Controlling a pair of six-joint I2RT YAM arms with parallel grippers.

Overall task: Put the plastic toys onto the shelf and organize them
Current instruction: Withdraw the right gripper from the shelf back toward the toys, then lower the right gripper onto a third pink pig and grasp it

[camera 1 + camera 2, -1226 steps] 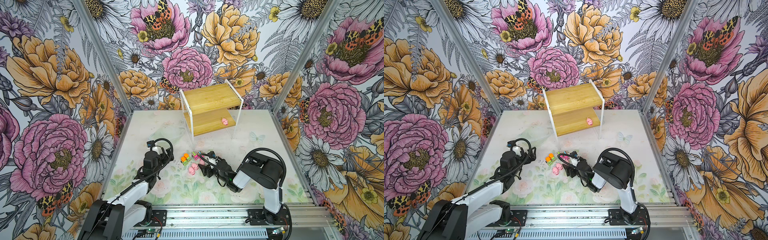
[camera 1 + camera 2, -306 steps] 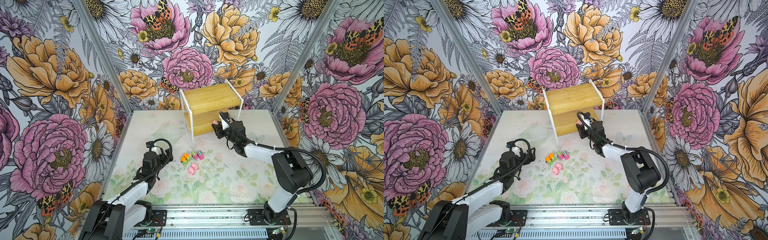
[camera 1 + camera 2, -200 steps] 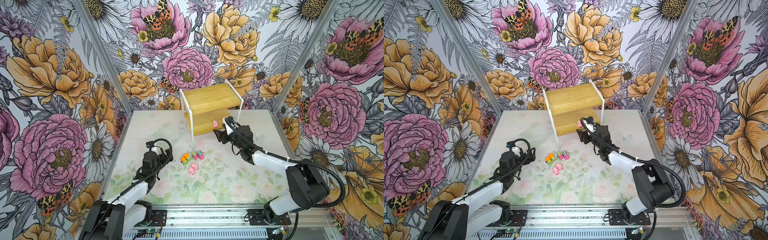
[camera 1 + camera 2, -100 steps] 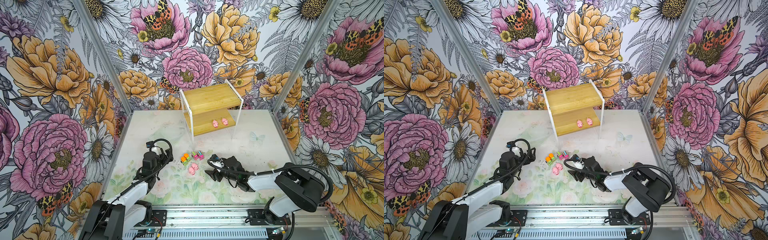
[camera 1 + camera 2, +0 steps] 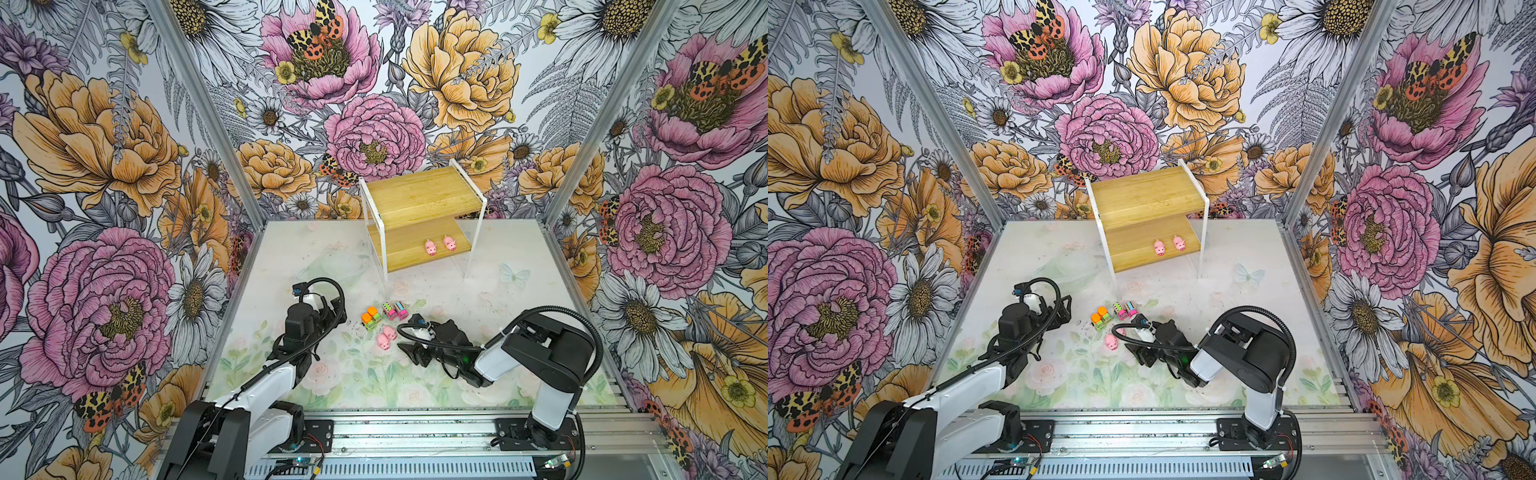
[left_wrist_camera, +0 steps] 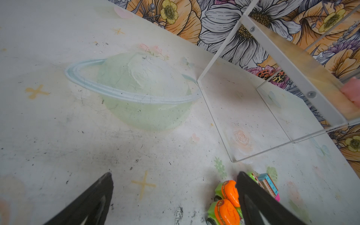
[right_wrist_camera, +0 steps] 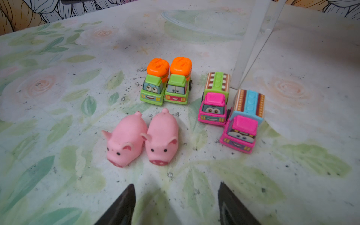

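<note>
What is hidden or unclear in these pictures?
- Shelf pigs, left wrist view: a blurred pink patch, cut by the picture's edge.
- Pink trucks, left wrist view: mostly behind a finger of the left hand.
- Table pigs: in a top view the right arm's cable covers one; only one shows.
- Right hand, right wrist view: only the fingertips show, open; the rest is cut off.

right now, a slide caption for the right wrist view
Open right gripper facing two pigs, two orange trucks and two pink trucks on the table.
</note>
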